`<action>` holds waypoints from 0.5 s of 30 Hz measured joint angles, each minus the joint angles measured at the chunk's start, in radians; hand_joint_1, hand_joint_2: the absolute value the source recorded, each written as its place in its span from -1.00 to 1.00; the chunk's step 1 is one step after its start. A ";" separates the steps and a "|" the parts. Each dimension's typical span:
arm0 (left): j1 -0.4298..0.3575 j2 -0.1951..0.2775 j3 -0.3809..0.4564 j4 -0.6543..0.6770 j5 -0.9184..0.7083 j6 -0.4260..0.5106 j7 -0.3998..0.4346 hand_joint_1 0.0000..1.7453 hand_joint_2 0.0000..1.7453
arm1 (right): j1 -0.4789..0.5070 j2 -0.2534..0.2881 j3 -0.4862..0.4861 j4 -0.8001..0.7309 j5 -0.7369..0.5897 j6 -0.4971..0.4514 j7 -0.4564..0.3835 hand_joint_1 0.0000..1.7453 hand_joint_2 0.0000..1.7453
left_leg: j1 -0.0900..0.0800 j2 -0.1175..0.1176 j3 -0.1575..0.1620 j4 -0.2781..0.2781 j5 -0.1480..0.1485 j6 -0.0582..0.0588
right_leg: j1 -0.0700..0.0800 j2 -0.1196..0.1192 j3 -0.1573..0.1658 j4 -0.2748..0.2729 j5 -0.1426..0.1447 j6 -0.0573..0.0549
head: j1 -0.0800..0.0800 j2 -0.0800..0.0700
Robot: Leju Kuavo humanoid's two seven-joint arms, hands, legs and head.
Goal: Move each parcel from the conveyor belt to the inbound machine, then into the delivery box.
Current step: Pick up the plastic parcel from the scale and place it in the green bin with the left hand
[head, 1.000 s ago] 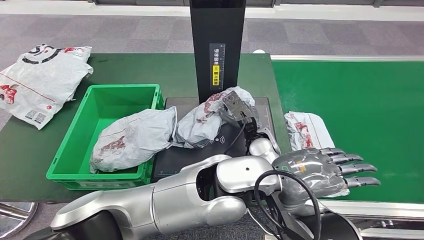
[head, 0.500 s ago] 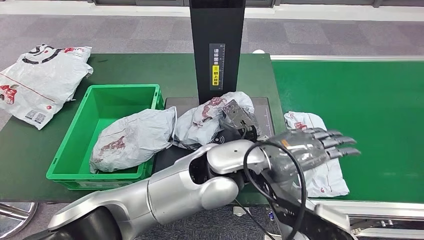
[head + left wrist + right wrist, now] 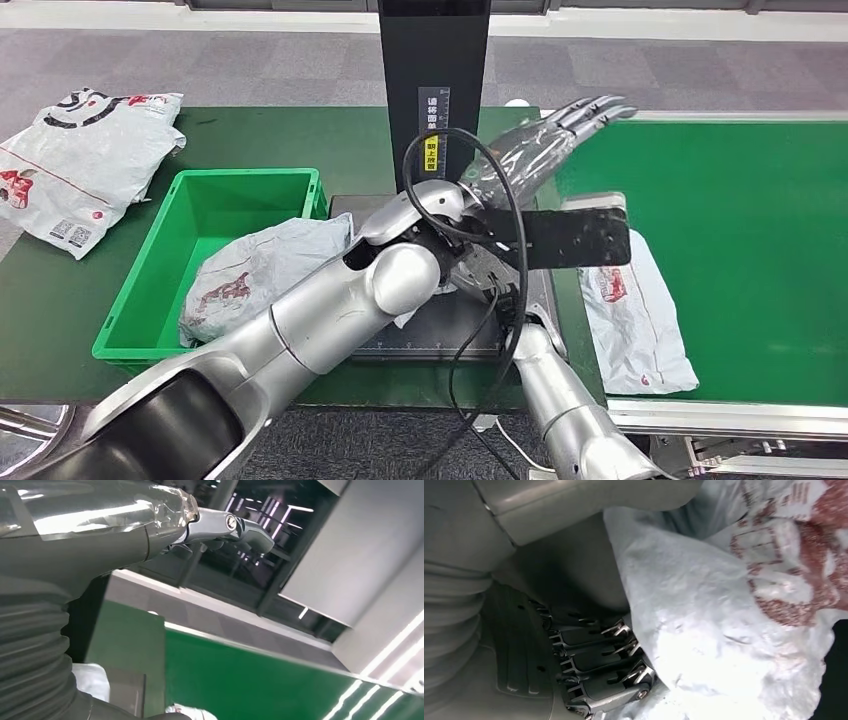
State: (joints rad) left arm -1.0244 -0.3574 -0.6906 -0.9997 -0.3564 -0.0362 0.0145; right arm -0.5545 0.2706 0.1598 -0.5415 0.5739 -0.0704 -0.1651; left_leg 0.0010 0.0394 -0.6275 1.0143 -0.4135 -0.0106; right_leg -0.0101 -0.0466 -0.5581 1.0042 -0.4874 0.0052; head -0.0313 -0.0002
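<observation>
The left hand is hanging raised in front of the black post of the inbound machine, fingers straight and apart, grasping nothing. Below and beyond it, on the conveyor belt, a flat white parcel is lying near the belt's near edge, well apart from the fingertips.

The right hand is resting against a crumpled white parcel on the machine's plate, with the left forearm crossing above it. Its dark fingers are curled at the plastic, but whether they are actually gripping the bag cannot be told.

Judged step: transferring the scanned parcel from the plate into the green delivery box, which is sitting on the far side of the left arm from the belt. A grey parcel is already lying mostly inside the box, slightly over its wall beside the plate.

Recommended handling:
- Gather a thick fold of the bag, since thin film is likely slipping out of a shallow pinch.
- Lift the bag free of the plate before travelling sideways.
- Clear the left arm and its loose cable out of the path first.
- Release over the box's open floor, not onto the overhanging parcel.
</observation>
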 joint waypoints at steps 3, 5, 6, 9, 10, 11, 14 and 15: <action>-0.007 0.000 0.014 0.014 0.009 0.010 0.000 -1.00 1.00 | 0.012 -0.010 0.000 -0.005 -0.007 -0.007 -0.004 -1.00 1.00 | 0.000 0.000 0.000 0.000 0.000 0.000 | 0.000 0.000 0.000 0.000 0.000 0.000 | 0.000 0.000; -0.012 0.000 0.015 0.022 0.021 0.025 0.002 -1.00 1.00 | 0.020 -0.018 0.000 -0.010 -0.008 -0.012 -0.005 -1.00 1.00 | 0.000 0.000 0.000 0.000 0.000 0.000 | 0.000 0.000 0.000 0.000 0.000 0.000 | 0.000 0.000; -0.015 0.000 0.015 0.025 0.018 0.034 0.006 -1.00 1.00 | 0.025 -0.021 0.000 -0.014 -0.009 -0.013 -0.005 -1.00 1.00 | 0.000 0.000 0.000 0.000 0.000 0.000 | 0.000 0.000 0.000 0.000 0.000 0.000 | 0.000 0.000; -0.024 0.000 0.015 0.038 -0.041 0.067 0.030 -1.00 1.00 | 0.046 -0.028 0.000 -0.037 -0.013 -0.006 -0.005 -1.00 1.00 | 0.000 0.000 0.000 0.000 0.000 0.000 | 0.000 0.000 0.000 0.000 0.000 0.000 | 0.000 0.000; -0.027 0.000 0.015 0.046 -0.074 0.081 0.039 -1.00 1.00 | 0.055 -0.030 0.000 -0.048 -0.016 0.000 -0.005 -1.00 1.00 | 0.000 0.000 0.000 0.000 0.000 0.000 | 0.000 0.000 0.000 0.000 0.000 0.000 | 0.000 0.000; -0.028 0.000 0.015 0.058 -0.114 0.096 0.048 -1.00 1.00 | 0.066 -0.031 0.000 -0.062 -0.020 0.007 -0.005 -1.00 1.00 | 0.000 0.000 0.000 0.000 0.000 0.000 | 0.000 0.000 0.000 0.000 0.000 0.000 | 0.000 0.000; -0.030 0.000 0.015 0.117 -0.235 0.146 0.065 -1.00 1.00 | 0.107 -0.037 0.000 -0.123 -0.031 0.036 -0.001 -1.00 1.00 | 0.000 0.000 0.000 0.000 0.000 0.000 | 0.000 0.000 0.000 0.000 0.000 0.000 | 0.000 0.000; -0.030 0.000 0.015 0.141 -0.265 0.161 0.067 -1.00 1.00 | 0.123 -0.039 0.000 -0.146 -0.035 0.046 0.003 -1.00 1.00 | 0.000 0.000 0.000 0.000 0.000 0.000 | 0.000 0.000 0.000 0.000 0.000 0.000 | 0.000 0.000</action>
State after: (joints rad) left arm -1.0547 -0.3570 -0.6760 -0.8586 -0.6217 0.1247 0.0819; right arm -0.4319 0.2313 0.1598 -0.6873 0.5393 -0.0242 -0.1620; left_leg 0.0010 0.0392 -0.6273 1.0143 -0.4136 -0.0105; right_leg -0.0102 -0.0469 -0.5577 1.0040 -0.4874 0.0052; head -0.0313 -0.0004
